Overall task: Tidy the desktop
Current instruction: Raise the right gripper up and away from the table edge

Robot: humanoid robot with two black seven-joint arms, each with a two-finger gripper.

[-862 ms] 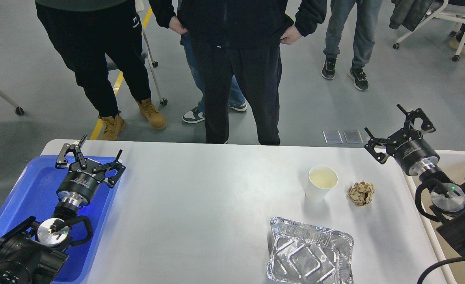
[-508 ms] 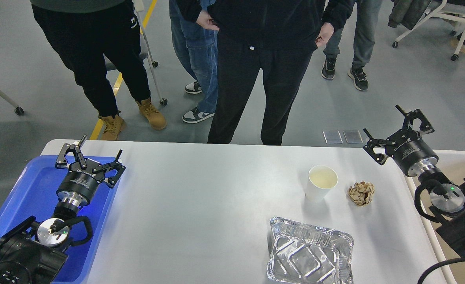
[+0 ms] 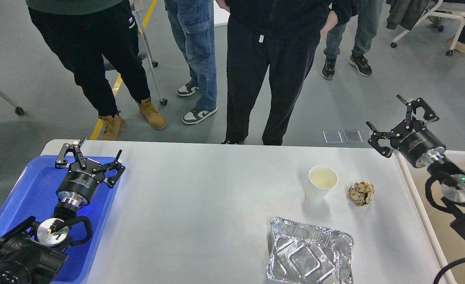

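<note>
The white-grey desktop [image 3: 201,205] fills the middle of the head view. On its right half stand a white paper cup [image 3: 321,183], a crumpled brown paper ball [image 3: 361,193] just right of it, and a crushed foil tray [image 3: 309,257] at the front. My left gripper [image 3: 89,157] is open and empty above the far end of the blue tray [image 3: 31,185]. My right gripper [image 3: 402,122] is open and empty, raised past the desktop's far right corner, up and right of the paper ball.
A beige bin [image 3: 437,213] stands off the desktop's right edge under my right arm. Several people [image 3: 272,71] stand close behind the far edge. Wheeled chairs [image 3: 429,19] stand at the back right.
</note>
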